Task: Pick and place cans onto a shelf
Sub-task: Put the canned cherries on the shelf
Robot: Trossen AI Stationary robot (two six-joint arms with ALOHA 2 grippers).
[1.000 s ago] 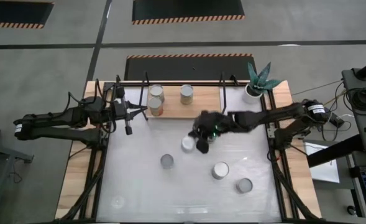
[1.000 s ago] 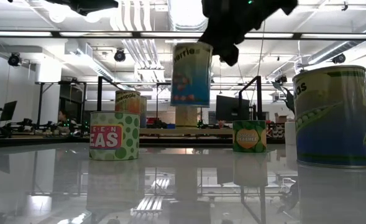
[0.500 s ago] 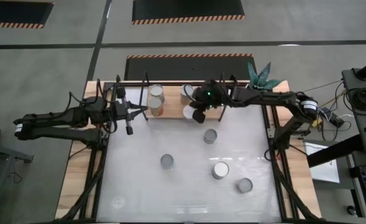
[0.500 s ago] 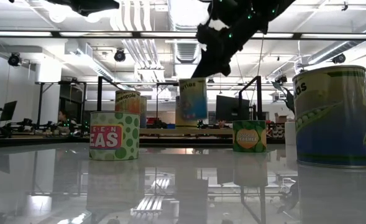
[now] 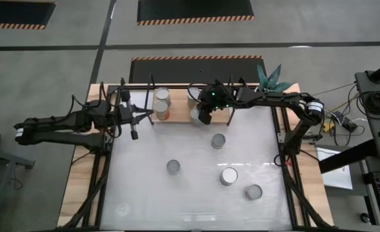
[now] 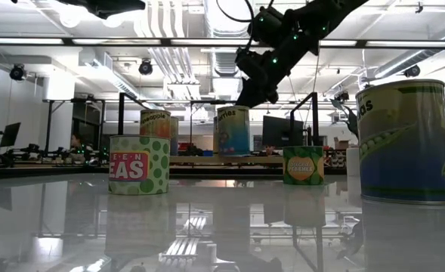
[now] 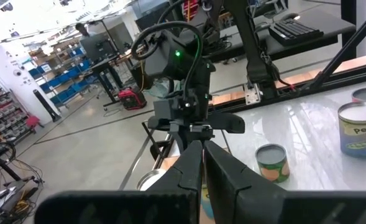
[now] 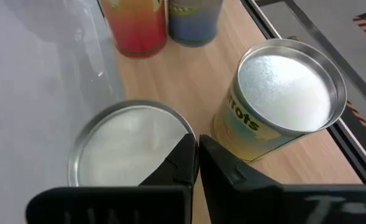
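A can (image 8: 123, 155) with a silvery lid hangs in my right gripper (image 8: 195, 152) at the near edge of the shelf (image 5: 177, 117), a light wooden board at the table's far side. In the low view this can (image 6: 233, 130) shows at board level below the gripper (image 6: 246, 98); its base is hidden. Right behind it a carrots can (image 8: 282, 93) stands on the board, with two more cans (image 5: 162, 96) (image 5: 160, 111) toward the left end. Several cans (image 5: 219, 140) stand on the white tabletop. My left gripper (image 5: 152, 114) hovers shut by the shelf's left end. My right gripper pinches the can's top rim (image 8: 184, 134) on the side toward the carrots can, one finger over the lid and one outside the wall. The fingers slant down from the table's right. The can hangs upright; I cannot tell whether its base touches the board.
A white plant pot (image 5: 264, 93) stands at the shelf's right end. Black metal rods (image 5: 230, 96) frame the board. On the tabletop stand a peas can (image 6: 139, 165), a small can (image 6: 303, 165) and a large can (image 6: 405, 140) near the low camera.
My right gripper has carried the can from above the table's middle toward the far edge and down, swinging toward the shelf. The can, first lifted high, now stands at board level in front of the carrots can, still upright.
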